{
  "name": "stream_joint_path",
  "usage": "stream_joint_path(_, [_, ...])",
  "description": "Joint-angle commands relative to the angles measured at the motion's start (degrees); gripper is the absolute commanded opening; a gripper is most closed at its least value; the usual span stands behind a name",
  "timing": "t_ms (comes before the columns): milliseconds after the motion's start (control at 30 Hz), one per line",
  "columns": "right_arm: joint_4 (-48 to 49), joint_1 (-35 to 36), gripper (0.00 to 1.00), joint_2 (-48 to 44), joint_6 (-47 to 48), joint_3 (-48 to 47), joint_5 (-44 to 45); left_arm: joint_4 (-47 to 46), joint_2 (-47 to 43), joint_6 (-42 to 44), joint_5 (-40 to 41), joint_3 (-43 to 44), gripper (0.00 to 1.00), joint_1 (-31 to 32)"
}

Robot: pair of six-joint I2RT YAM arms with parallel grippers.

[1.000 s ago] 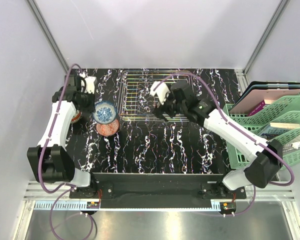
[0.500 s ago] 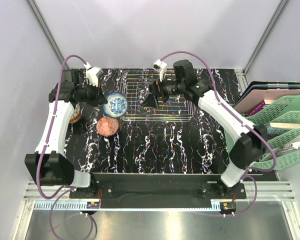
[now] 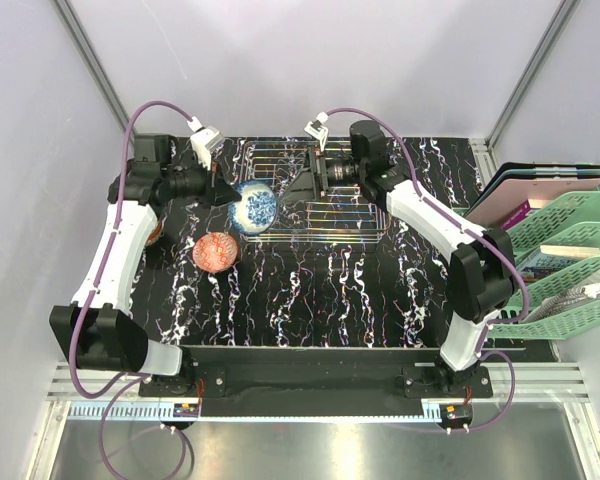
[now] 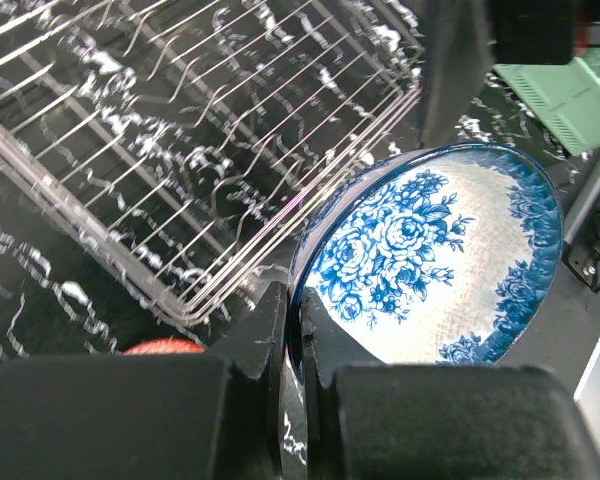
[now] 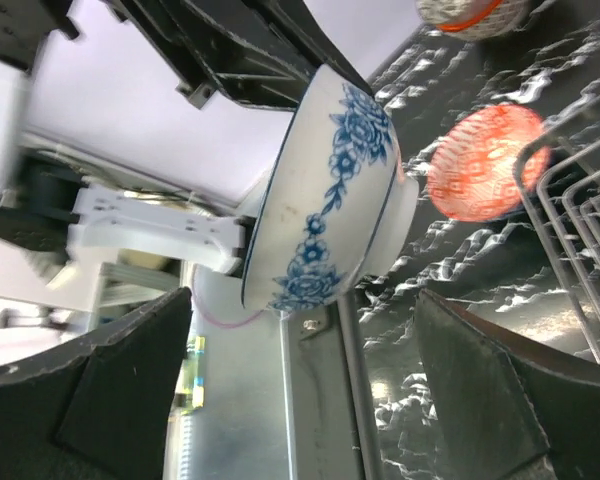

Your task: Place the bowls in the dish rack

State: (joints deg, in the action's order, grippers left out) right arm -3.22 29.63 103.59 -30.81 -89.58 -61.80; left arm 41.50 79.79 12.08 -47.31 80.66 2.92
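Observation:
My left gripper (image 3: 226, 198) is shut on the rim of a blue-and-white floral bowl (image 3: 253, 207) and holds it tilted in the air at the left edge of the wire dish rack (image 3: 365, 225). The left wrist view shows the pinched rim (image 4: 298, 310), the bowl (image 4: 430, 260) and the rack (image 4: 180, 150) beyond. My right gripper (image 3: 300, 190) is open and empty over the rack's left part, facing the bowl (image 5: 330, 190). A red patterned bowl (image 3: 216, 250) sits on the table left of the rack; it also shows in the right wrist view (image 5: 485, 160).
Another bowl (image 3: 153, 232) sits at the table's left edge, partly hidden by my left arm. Green stacked plastic trays (image 3: 550, 260) with papers stand at the right. The table top is black marble-patterned.
My left gripper has lifted the blue bowl off the red bowl and carried it right to the rack's edge. My right arm has swung back and left over the rack.

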Motion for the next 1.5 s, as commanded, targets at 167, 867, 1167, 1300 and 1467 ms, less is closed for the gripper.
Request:
stream_joint_path(167, [27.39, -2.64, 1.0, 1.26, -21.66, 5.47, -6.84, -8.36, -0.07, -1.88, -7.09, 2.39, 0.0, 1.74])
stream_joint_path(867, [37.15, -2.64, 1.0, 2.93, -28.52, 8.9, -6.49, -10.65, -0.51, -3.46, -6.13, 3.45, 0.0, 3.76])
stream_joint_path(1167, [35.74, -2.56, 1.0, 3.55, -27.2, 8.63, -6.4, -11.35, -1.74, -3.64, -6.3, 2.66, 0.0, 3.85])
stream_joint_path(1300, [35.83, -2.47, 1.0, 3.72, -27.46, 8.72, -6.58, -12.4, -1.31, -4.78, -6.13, 2.39, 0.0, 4.03])
stream_joint_path(1467, [36.45, -1.51, 1.0, 3.81, -28.25, 8.46, -6.93, -12.93, -0.69, -4.87, -5.25, 2.39, 0.0, 4.82])
